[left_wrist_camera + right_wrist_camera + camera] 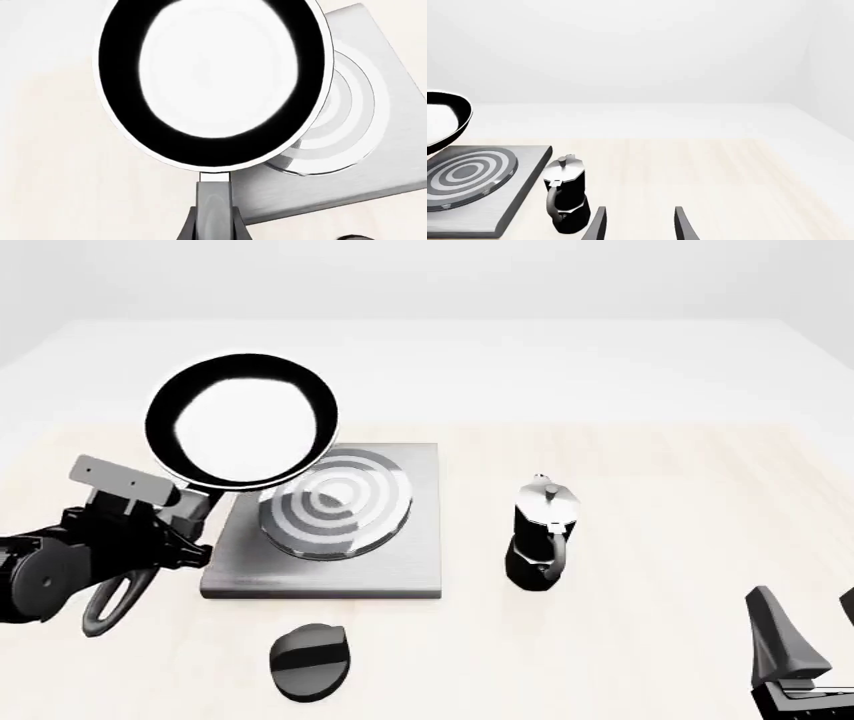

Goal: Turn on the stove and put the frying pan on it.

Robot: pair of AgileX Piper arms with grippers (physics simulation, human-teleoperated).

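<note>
I've got the frying pan (242, 420) by its handle, pinched in the left gripper (212, 220), held above the stove's (400, 565) left-rear corner. Right gripper (638, 225) spread, near moka pot (541, 535).

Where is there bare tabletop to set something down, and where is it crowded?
Free: the stretch right of the moka pot, out to the right gripper, and the far strip behind the stove. Crowded: the left side, where the left gripper holds the frying pan above the stove, knob in front.
</note>
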